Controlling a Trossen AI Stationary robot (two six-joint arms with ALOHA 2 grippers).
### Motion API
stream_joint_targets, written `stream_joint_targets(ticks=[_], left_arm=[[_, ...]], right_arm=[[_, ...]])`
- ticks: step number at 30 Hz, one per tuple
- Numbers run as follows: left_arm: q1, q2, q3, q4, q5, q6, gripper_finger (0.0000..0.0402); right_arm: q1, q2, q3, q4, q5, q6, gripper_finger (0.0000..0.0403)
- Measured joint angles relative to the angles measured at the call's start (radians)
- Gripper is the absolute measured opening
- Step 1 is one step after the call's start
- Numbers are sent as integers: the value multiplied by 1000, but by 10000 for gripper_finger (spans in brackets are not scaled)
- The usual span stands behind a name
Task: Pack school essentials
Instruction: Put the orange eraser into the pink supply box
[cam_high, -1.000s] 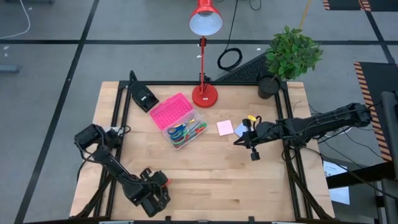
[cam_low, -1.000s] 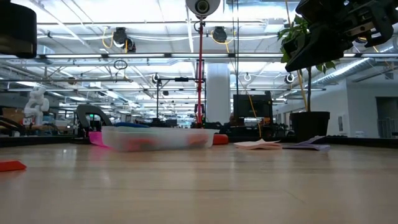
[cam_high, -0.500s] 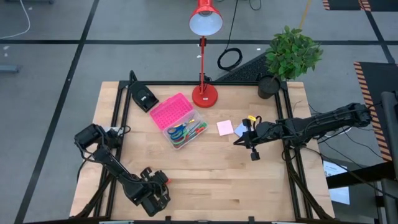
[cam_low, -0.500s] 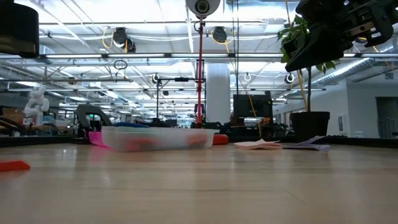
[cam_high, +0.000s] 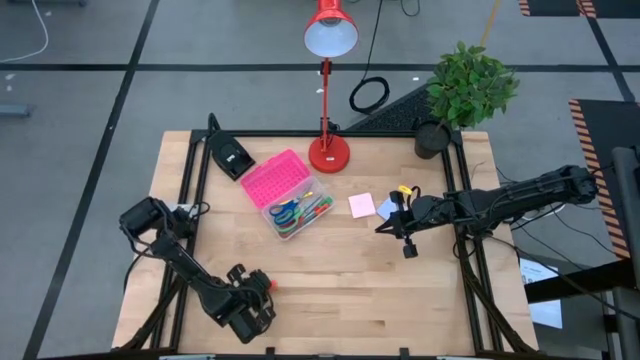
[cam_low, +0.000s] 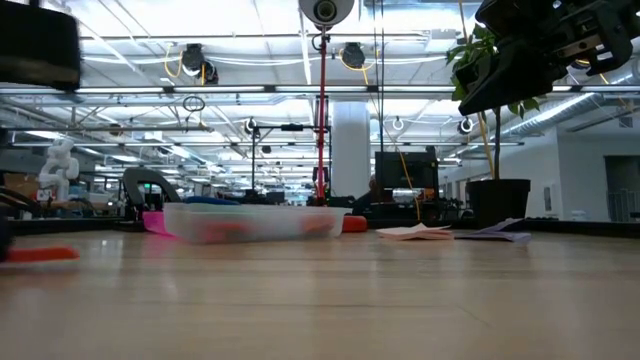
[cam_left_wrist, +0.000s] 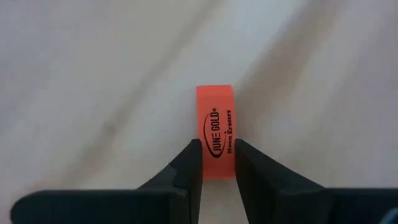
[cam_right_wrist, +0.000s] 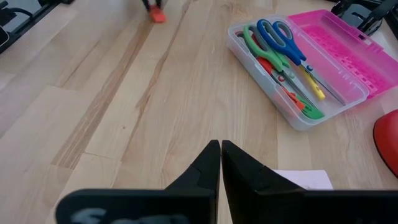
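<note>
My left gripper (cam_high: 265, 288) is near the table's front left, shut on a small orange eraser (cam_left_wrist: 216, 134). That eraser also shows as an orange streak (cam_low: 40, 254) in the low view. The clear box with its pink lid open (cam_high: 290, 195) holds blue scissors (cam_right_wrist: 287, 38), green scissors (cam_right_wrist: 261, 46) and pens. A pink sticky pad (cam_high: 362, 206) and a blue pad (cam_high: 387, 208) lie flat on the table right of the box. My right gripper (cam_right_wrist: 221, 155) hovers shut and empty above the table beside those pads (cam_high: 385, 226). My left gripper pinches the orange eraser by its two long sides (cam_left_wrist: 215, 163), one finger on each. The fingers point down at the tabletop and lie along the eraser, whose far half sticks out past the fingertips (cam_left_wrist: 194, 149). In the low view the eraser sits slightly above the tabletop.
A black wedge-shaped device (cam_high: 232, 158) lies at the far left. A red desk lamp (cam_high: 329, 152) stands at the far middle and a potted plant (cam_high: 468, 90) at the far right corner. Bare wood (cam_high: 340, 280) spans the table's middle and front.
My left gripper, shut on the orange eraser, has moved a little up and toward the far edge. The eraser has risen slightly from where it lay on the table. My right arm has kept still.
</note>
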Motion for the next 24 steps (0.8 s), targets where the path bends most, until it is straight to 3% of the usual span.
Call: stream_joint_targets(ticks=[13,24], left_arm=[[98,-42,4,18,-25,120,85],[278,-112,112,25,-141,439,85]], right_arm=[[0,0,0,0,0,0,8],[0,0,0,-4,0,3,8]])
